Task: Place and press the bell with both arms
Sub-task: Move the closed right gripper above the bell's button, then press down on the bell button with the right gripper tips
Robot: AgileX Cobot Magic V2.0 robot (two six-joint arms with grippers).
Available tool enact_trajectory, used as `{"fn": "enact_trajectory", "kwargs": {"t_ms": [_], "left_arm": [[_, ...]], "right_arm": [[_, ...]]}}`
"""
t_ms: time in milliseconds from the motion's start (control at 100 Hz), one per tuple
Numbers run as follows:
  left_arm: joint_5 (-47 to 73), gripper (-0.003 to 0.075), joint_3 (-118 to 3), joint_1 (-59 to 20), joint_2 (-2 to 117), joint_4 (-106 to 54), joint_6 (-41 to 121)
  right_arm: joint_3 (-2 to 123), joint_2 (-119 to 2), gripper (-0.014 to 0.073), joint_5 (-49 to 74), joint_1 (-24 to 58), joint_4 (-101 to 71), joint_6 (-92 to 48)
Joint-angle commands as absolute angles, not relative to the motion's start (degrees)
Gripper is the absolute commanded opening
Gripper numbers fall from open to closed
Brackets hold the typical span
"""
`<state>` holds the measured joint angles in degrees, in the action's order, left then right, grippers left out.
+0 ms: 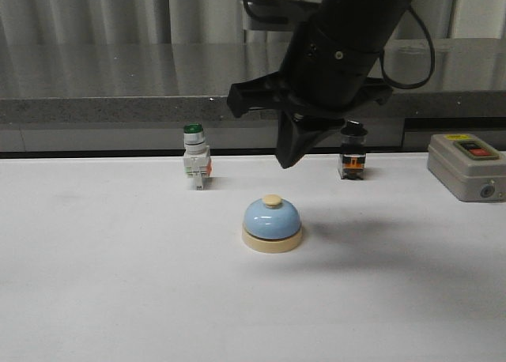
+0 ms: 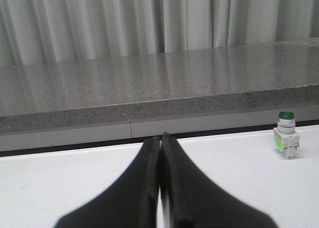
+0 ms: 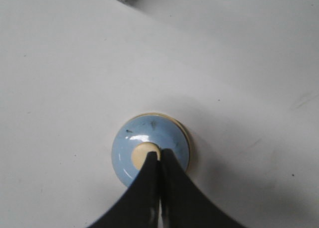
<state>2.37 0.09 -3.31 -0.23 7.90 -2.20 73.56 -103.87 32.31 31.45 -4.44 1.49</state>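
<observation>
Your right tool [image 1: 288, 158] hangs above the bell [image 1: 272, 224] with its jaws pressed together and holding nothing, tips lined over the knob [image 3: 142, 154], likely so one blunt point can press it. The left tool [image 2: 160, 141] is likewise closed and empty, away from the bell. The bell sits upright mid-surface [image 1: 118, 283]: glossy light-blue dome, cream base.

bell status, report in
Right gripper shut, poised above bell knob. Left gripper shut, away from it. Bell upright on table. Path unobstructed.
</observation>
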Motion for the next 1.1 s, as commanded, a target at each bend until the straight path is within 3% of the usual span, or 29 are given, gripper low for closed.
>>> {"fn": "enact_trajectory", "kwargs": {"t_ms": [0,1090], "left_arm": [[-2.11,-0.002,2.43,-3.31,-1.88,7.84,-2.62],[-2.11,-0.002,2.43,-3.31,-1.88,7.84,-2.62]], "right_arm": [[75.99,-102.27,-0.006,30.02,32.03,-4.73,1.38],[76.55,-105.6,-0.006,32.06,32.77,-4.73,1.38]]}}
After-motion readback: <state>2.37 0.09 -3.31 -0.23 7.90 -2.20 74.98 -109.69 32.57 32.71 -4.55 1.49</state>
